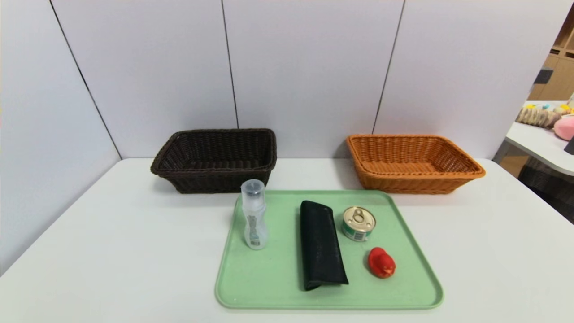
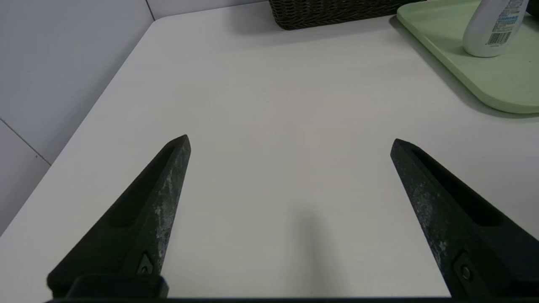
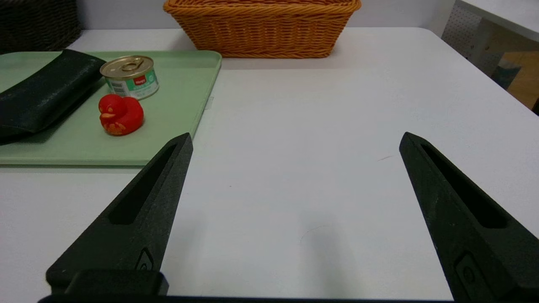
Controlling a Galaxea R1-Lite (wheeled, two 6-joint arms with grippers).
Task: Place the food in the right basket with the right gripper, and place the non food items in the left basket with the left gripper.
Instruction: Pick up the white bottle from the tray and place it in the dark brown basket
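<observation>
On a green tray [image 1: 251, 287] stand a translucent white bottle [image 1: 254, 215], a long black case [image 1: 320, 244], a small tin can [image 1: 358, 223] with a gold pull-ring lid, and a red rubber duck [image 1: 381, 263]. Behind the tray are the dark brown left basket [image 1: 215, 159] and the orange-tan right basket [image 1: 412, 162], both empty. My left gripper [image 2: 290, 141] hovers open over bare table to the left of the tray, the bottle [image 2: 492, 27] ahead of it. My right gripper [image 3: 294, 139] hovers open over bare table to the right of the tray, with the can [image 3: 130, 76] and duck [image 3: 120, 114] off to one side. Neither arm shows in the head view.
The white table [image 1: 112, 233] meets grey wall panels behind the baskets and on the left. A second table [image 1: 542, 139] with soft toys stands at the far right, past this table's right edge.
</observation>
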